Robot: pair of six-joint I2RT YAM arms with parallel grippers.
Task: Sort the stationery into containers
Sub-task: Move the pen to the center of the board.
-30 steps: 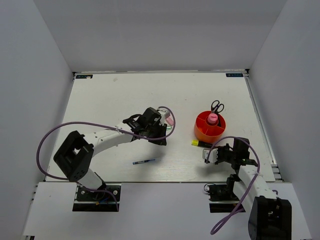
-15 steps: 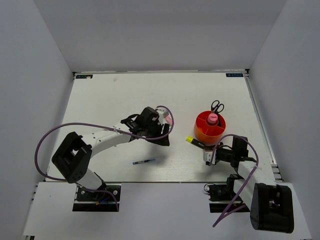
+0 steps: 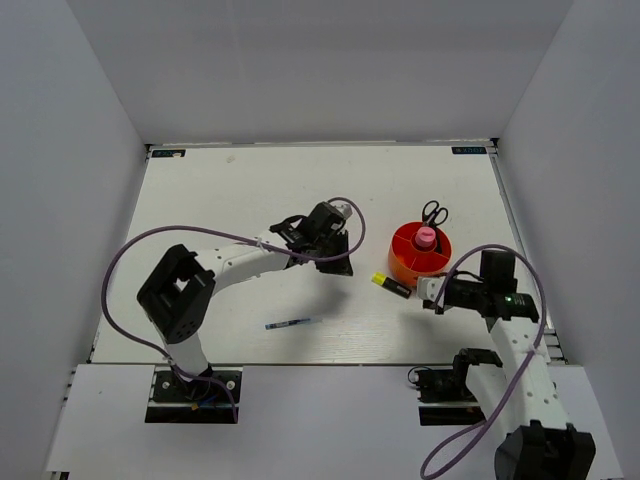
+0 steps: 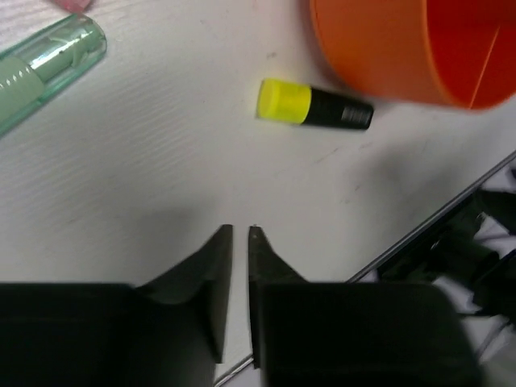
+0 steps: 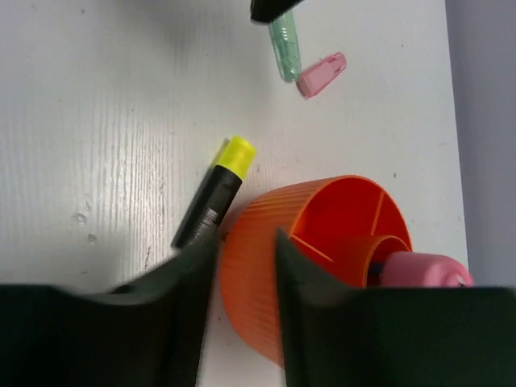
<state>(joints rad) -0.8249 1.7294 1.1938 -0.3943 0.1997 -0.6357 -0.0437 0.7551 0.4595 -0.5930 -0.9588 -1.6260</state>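
Observation:
The orange-red cup (image 3: 420, 255) stands right of centre with black-handled scissors (image 3: 435, 212) and a fat pink tube (image 3: 426, 237) inside it. A yellow-capped black marker (image 3: 392, 285) lies on the table against the cup's left side. My right gripper (image 3: 432, 293) hovers beside it, open and empty (image 5: 244, 238). My left gripper (image 3: 340, 262) is left of the cup, its jaws a narrow slit apart with nothing between them (image 4: 240, 230). A pale green marker (image 5: 284, 44) and a pink marker (image 5: 321, 74) lie just beyond its fingers. A thin pen (image 3: 293, 323) lies near the front.
The cup (image 5: 322, 242) has inner dividers, and the pink tube (image 5: 423, 270) stands in its centre tube. The table's right edge (image 3: 525, 270) and a side wall run close behind the cup. Purple cables loop around both arms.
My right gripper has opened slightly and lifted away from the yellow-capped marker, which still lies by the cup. My left gripper moved right, toward the cup.

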